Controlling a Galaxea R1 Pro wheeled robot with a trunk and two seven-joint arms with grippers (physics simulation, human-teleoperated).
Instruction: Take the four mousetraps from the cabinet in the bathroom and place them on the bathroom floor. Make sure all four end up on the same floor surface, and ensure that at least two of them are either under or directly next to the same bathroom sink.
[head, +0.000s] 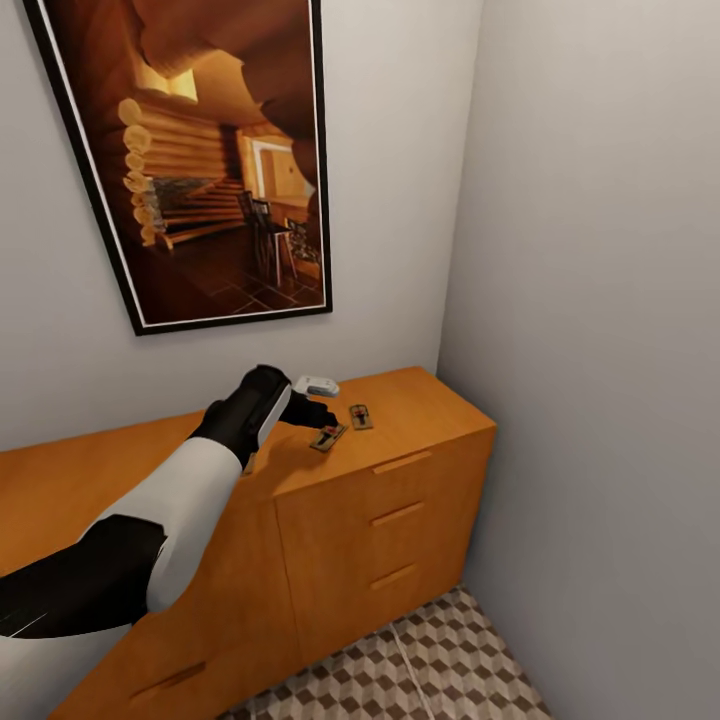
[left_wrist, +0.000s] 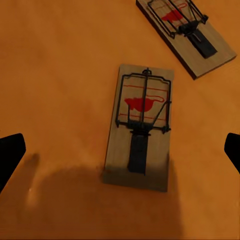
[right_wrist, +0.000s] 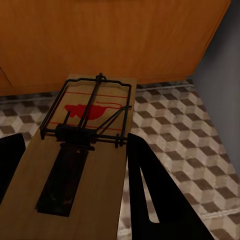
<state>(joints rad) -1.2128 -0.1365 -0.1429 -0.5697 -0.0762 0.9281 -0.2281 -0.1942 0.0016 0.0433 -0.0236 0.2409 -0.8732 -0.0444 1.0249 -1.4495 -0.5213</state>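
A furnished home interior is shown: a framed cabin picture (head: 195, 150) is hung above an orange-brown drawer cabinet (head: 390, 520), beside cube-patterned floor tiles (head: 430, 670).

Soft, even light is filling a corner room, and we are seeing no glare.
We are noticing a broad, blurred shadow spreading over the cabinet (left_wrist: 60, 60) top beneath the left gripper (left_wrist: 120, 150), while the mousetrap (left_wrist: 141, 125) is rendering crisp and edges are showing slight softness.
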